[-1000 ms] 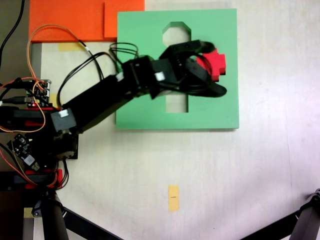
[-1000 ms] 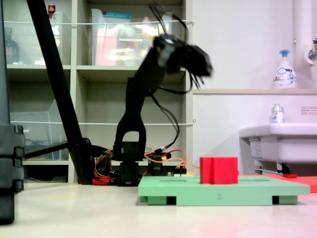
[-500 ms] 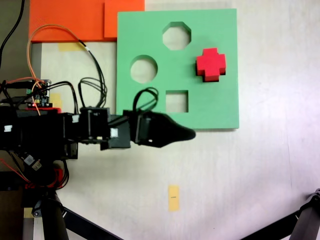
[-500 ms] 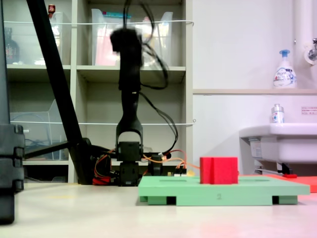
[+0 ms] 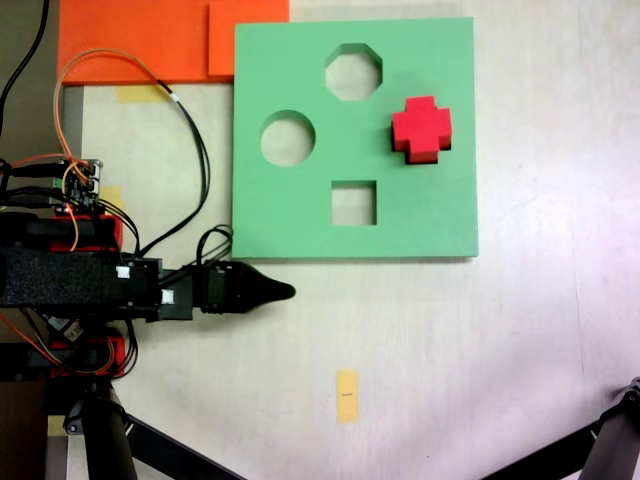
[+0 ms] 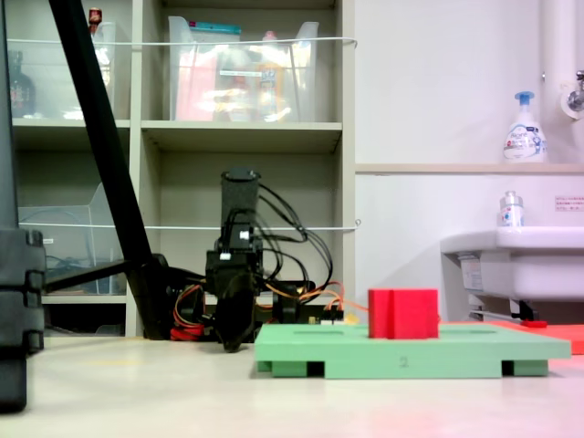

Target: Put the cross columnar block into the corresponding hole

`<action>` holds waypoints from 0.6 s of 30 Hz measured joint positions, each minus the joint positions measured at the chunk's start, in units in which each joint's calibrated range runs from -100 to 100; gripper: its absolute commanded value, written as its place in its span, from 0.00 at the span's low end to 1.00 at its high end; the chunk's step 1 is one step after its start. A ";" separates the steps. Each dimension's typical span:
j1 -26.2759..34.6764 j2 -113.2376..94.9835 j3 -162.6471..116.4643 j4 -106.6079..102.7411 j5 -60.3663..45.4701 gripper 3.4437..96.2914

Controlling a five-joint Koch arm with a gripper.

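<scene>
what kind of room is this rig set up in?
Probably a lab or workroom, filmed from above and at tabletop level. The second exterior view shows a shelving unit with clear storage bins, a white sink and a pump soap bottle on the ledge behind it.

In the second exterior view, a single dark digit "2" is printed on the front edge of the green foam board (image 6: 403,362). Nothing else is legible in either exterior view.
</scene>
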 measured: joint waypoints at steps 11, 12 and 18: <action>0.44 -0.14 0.20 -8.22 -0.59 0.49; 0.44 -0.14 0.20 -8.22 -0.59 0.49; 0.34 -0.14 0.20 -8.22 -0.54 0.49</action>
